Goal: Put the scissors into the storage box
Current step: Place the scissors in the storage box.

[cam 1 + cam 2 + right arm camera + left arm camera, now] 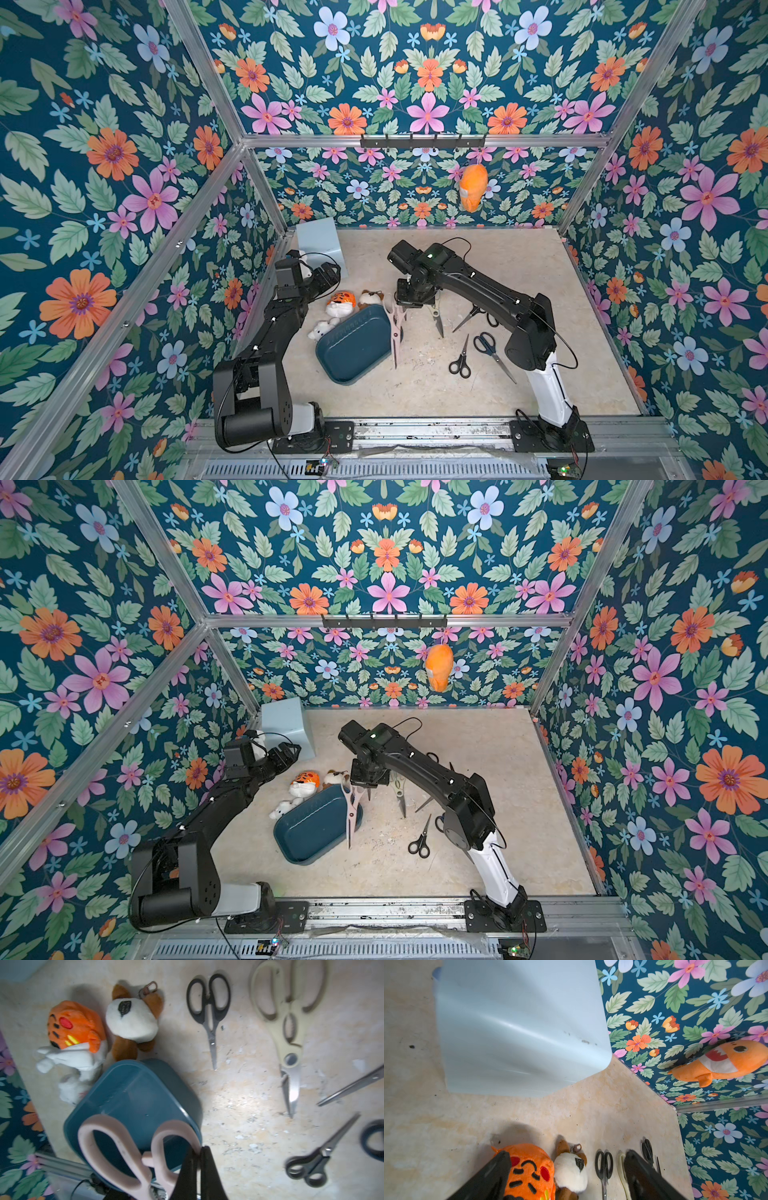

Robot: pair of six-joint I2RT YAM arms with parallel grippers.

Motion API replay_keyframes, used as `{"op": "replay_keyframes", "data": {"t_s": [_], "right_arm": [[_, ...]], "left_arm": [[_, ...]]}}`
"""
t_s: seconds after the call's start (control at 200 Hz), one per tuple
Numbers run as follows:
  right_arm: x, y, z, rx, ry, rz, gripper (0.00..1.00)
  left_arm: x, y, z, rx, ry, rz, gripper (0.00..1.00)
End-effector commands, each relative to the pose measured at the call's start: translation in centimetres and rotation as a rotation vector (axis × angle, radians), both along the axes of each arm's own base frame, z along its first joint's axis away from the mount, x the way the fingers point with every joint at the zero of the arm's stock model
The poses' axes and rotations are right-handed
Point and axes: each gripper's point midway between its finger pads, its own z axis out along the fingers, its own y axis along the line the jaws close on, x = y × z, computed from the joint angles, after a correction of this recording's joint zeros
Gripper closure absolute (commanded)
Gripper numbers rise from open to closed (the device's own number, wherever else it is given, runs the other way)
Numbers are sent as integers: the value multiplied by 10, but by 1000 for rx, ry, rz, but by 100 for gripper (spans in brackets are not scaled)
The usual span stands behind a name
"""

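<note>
Top views, storage box: in both top views the teal storage box (351, 349) lies empty toward the bench's (498, 270) left edge and skewed to it. Plush toys (338, 305) crowd its far end.
Top views, right claw: the right claw (408, 306) holds the pink shears (397, 332) up by a handle. The blades hang down over the box's right rim.
Top views, loose pairs: cream shears (437, 318), a blue-handled pair (492, 351) and black-handled ones (459, 363) lie apart on the bench to the right of the box.
Left wrist view, left claw: the left claw (566, 1154) is spread and holds nothing. It sits above the plush toys, facing the pale blue block (519, 1032) in the far left corner.
Right wrist view, grip: the fingers (209, 1172) are pressed together on the edge of one pink handle loop. That is a thin pinch, off to one side.
Step in hand: we judge this to be carrying the shears over the box.
Doing it well: we would move slowly, since the shears can swing on that one loop. We would shift toward the box's middle, line the blades up with its long side, lower until the tips touch its floor, lay them flat and only then let go.
</note>
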Motion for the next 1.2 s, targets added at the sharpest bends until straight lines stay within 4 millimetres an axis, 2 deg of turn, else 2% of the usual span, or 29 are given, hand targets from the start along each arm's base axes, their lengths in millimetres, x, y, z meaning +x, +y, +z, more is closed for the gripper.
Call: {"op": "replay_keyframes", "data": {"t_s": [0.0, 0.045, 0.23, 0.515, 0.7, 0.85, 1.195], "right_arm": [[-1, 38, 2, 151, 57, -170, 100], [-2, 49, 1, 186, 61, -206, 100], [-1, 67, -4, 208, 35, -359, 100], [-24, 61, -51, 133, 167, -582, 100], [-28, 64, -57, 117, 159, -607, 100], [-36, 68, -73, 70, 195, -623, 100], [-32, 65, -96, 10, 188, -667, 100]], "left_arm": [[1, 11, 8, 0, -26, 35, 9], [1, 15, 9, -5, -30, 49, 9], [-1, 31, 11, -16, -39, 96, 9], [-4, 43, 17, -32, -57, 134, 9], [-6, 45, 19, -36, -63, 142, 9], [-6, 48, 18, -43, -62, 150, 9], [-8, 49, 20, -49, -66, 155, 9]]}}
